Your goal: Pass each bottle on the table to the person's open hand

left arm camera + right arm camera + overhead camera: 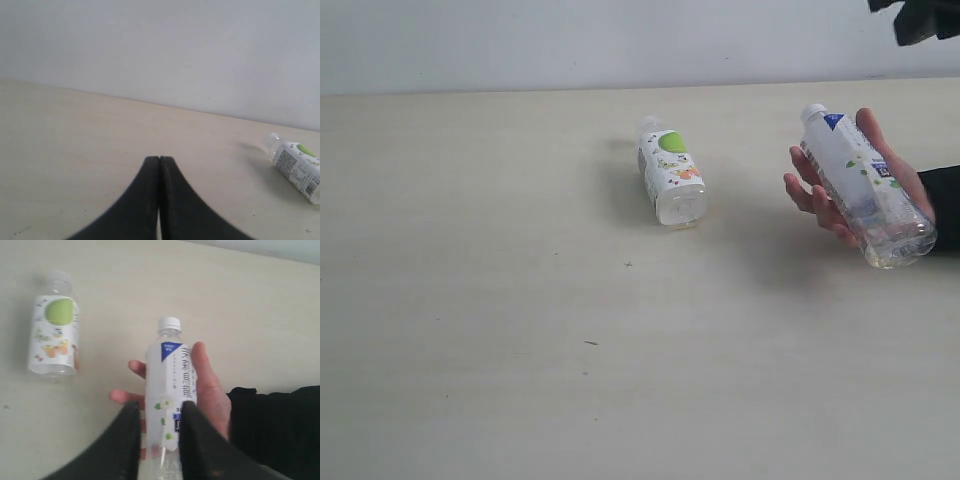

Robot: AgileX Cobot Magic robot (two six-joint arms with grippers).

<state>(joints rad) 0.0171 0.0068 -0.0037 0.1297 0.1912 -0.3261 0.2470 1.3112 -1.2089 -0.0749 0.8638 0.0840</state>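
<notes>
A white-capped bottle with a blue and white label (860, 180) (170, 370) lies in the person's open hand (815, 195) (207, 390) at the right, with the thumb resting on it. My right gripper (160, 407) is open and hangs well above it, at the top right corner of the exterior view (920, 18); the bottle shows through the gap between its fingers without touching them. A green-labelled bottle (672, 178) (297, 167) (55, 337) lies on its side on the table (520, 300), cap pointing away. My left gripper (159, 159) is shut on nothing, well above the table. No other bottles show.
The person's dark sleeve (945, 200) (280, 430) comes in from the right edge. A pale wall (620, 40) runs along the table's far edge. A few tiny dark specks (590, 343) mark the tabletop.
</notes>
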